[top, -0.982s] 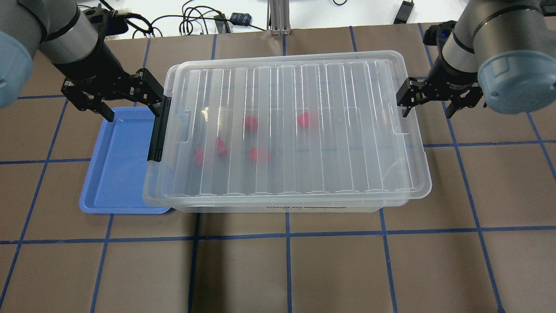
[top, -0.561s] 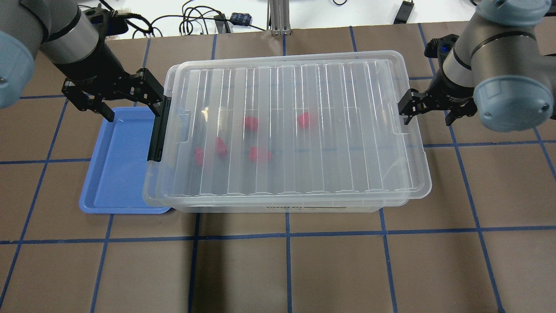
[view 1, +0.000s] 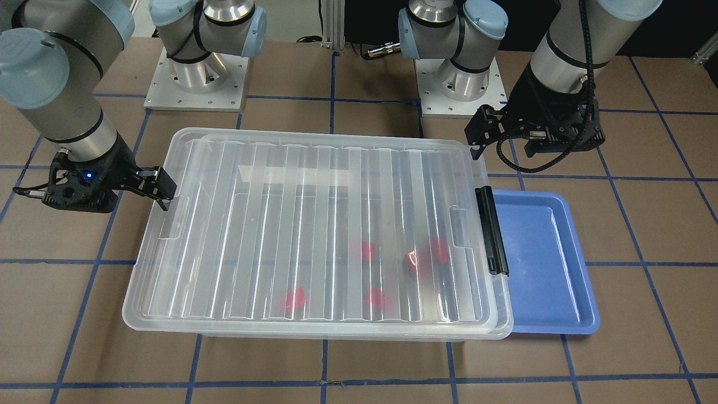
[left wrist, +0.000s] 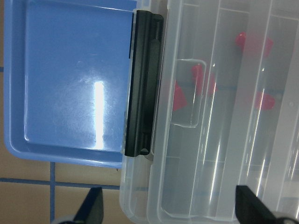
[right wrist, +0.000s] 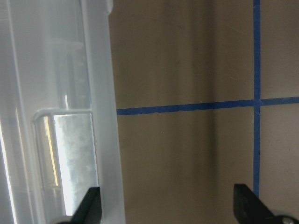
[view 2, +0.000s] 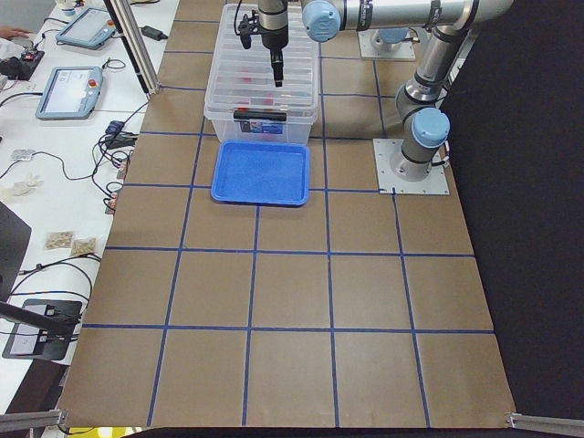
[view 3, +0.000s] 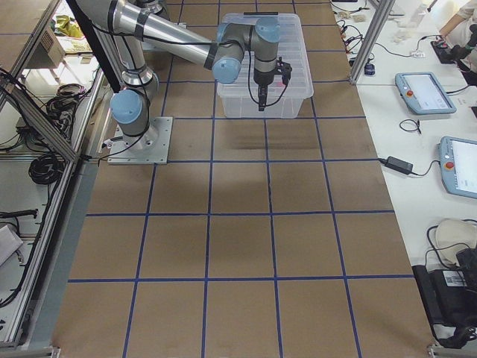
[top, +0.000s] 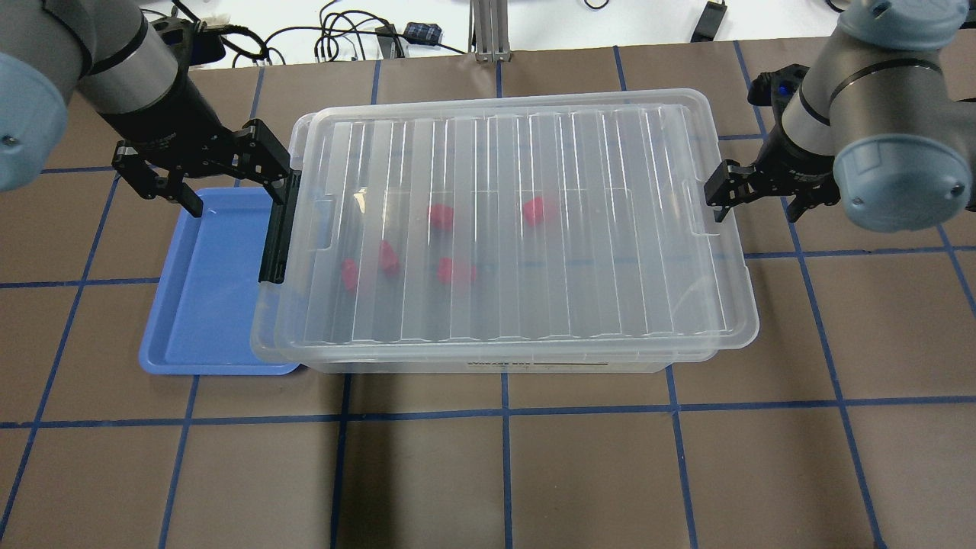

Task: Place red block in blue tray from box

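The brown, blue-taped desk (top: 595,473) carried the lidded box (top: 488,363), the tray (top: 206,305) tucked against its latch (top: 276,236) end, with desk stretching on toward the near side. Five red blocks (top: 441,216) lay inside under the lid (top: 595,229), nearer the latch. The left claw (top: 238,194) hung open over the tray's far edge; the right claw (top: 756,204) stood open beside the box's opposite rim.

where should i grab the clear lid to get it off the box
Grip the lid by the overhanging lip at a short end, coming in from outside that end, jaws above and below the lip. The end by the blue tray is free of the black latch bar, which sits outside the lid's edge; the opposite end shows only a bare lip, probably the easier lift.
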Controlling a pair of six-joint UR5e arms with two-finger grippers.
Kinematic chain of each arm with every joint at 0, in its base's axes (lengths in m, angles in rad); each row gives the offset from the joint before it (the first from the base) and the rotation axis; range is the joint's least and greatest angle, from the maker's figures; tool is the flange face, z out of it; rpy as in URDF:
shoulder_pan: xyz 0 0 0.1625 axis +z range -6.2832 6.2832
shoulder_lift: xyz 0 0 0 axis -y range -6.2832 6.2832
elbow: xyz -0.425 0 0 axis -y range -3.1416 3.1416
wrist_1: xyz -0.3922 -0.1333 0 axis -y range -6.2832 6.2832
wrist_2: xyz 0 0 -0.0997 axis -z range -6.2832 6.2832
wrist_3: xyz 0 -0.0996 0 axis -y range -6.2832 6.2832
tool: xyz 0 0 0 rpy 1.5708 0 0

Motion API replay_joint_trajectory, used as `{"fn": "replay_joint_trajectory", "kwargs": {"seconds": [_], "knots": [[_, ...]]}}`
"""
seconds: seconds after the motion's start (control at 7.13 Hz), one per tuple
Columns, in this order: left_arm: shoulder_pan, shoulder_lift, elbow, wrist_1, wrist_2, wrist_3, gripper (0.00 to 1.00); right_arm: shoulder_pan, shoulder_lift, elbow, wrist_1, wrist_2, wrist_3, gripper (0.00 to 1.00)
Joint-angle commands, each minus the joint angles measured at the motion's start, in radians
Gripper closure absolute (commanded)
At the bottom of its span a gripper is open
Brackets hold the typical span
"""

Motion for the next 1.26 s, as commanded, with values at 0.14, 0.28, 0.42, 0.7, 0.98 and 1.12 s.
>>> {"fn": "replay_joint_trajectory", "kwargs": {"seconds": [0.14, 0.28, 0.42, 0.7, 0.98, 1.12], "knots": [[0.0, -0.002, 0.001, 0.0, 0.0, 0.0, 0.0, -0.017, 0.004, 0.0, -0.011, -0.018, -0.029, 0.0], [0.0, -0.004, 0.001, 0.0, -0.001, -0.001, 0.0, -0.028, 0.004, 0.0, -0.013, -0.023, -0.053, 0.0], [0.0, -0.006, 0.001, 0.0, -0.001, -0.001, 0.0, -0.052, 0.004, 0.0, -0.013, -0.022, -0.078, 0.0], [0.0, -0.015, 0.001, 0.0, -0.001, -0.001, 0.0, -0.098, 0.004, -0.001, -0.013, -0.02, -0.143, 0.0], [0.0, -0.018, 0.004, 0.002, -0.001, -0.006, 0.0, -0.153, 0.004, 0.0, -0.026, -0.02, -0.209, 0.0], [0.0, -0.03, 0.004, 0.027, -0.003, 0.0, 0.0, -0.178, 0.004, -0.001, -0.036, -0.02, -0.248, 0.0]]}}
